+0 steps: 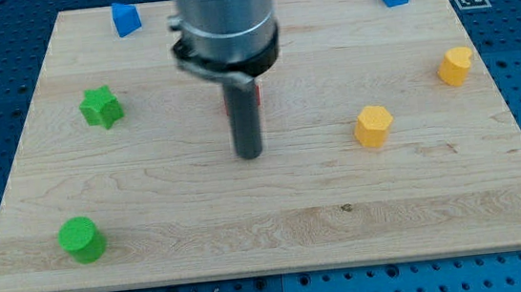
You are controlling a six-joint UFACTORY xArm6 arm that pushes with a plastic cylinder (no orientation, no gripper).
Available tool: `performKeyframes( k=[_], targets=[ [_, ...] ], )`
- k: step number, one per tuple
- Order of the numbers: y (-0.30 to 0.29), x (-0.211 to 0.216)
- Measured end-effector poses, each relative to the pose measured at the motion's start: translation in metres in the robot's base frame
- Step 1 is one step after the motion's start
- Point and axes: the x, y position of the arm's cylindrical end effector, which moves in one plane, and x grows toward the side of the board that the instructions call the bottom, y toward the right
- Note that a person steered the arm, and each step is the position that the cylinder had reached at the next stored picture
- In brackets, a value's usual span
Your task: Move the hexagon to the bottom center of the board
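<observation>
Well apart: my tip [249, 155], yellow hexagon [373, 125].

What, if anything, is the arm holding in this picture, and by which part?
Nothing is held: the arm has no claw, only a rod. My tip rests on the board, just below a red block mostly hidden behind the rod, and left of the yellow hexagon.

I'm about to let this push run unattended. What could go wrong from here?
Two yellow blocks could be confused: the yellow hexagon mid-board and another yellow block near the view's right edge. My tip is well left of the hexagon, beside a mostly hidden red block it might nudge.
</observation>
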Motion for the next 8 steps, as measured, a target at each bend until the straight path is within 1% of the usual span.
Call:
performKeyframes(
  k=[1,2,3,4,5,7,8],
  targets=[
    [0.056,-0.020],
    [0.071,-0.021],
    [0.081,-0.034],
    [0.138,-0.041],
    [0.166,-0.036],
    [0.120,-0.015],
    [0.113,0.000]
  ],
)
